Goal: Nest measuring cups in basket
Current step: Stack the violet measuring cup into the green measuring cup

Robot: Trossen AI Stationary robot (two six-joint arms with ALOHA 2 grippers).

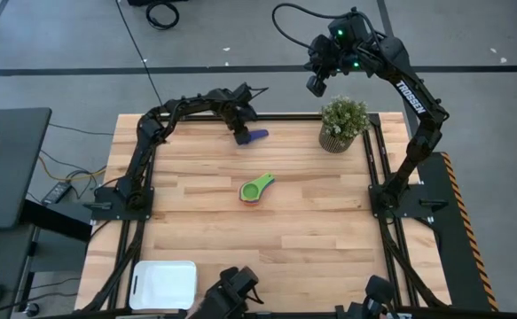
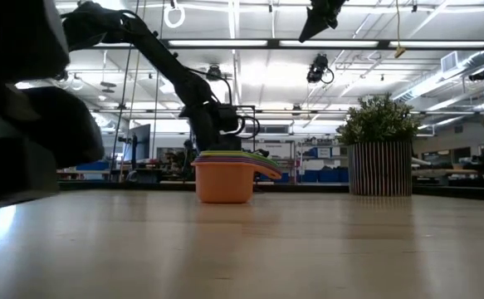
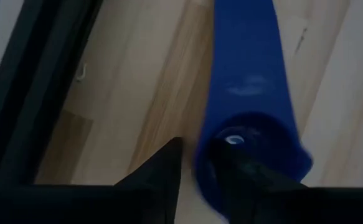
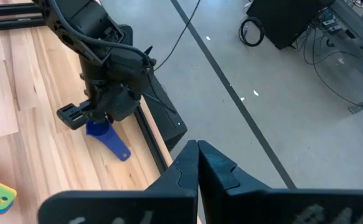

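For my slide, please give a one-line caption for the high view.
Left tool at the blue measuring cup near the table's far edge; nested cups wait mid-table, white basket at the near edge.

The only readable text is the white word "TROSSEN", printed lengthwise on the right arm (image 1: 412,99), on the link that passes just right of the plant pot (image 1: 344,124) in the high view. Nothing on the cups, the basket or the table can be read.
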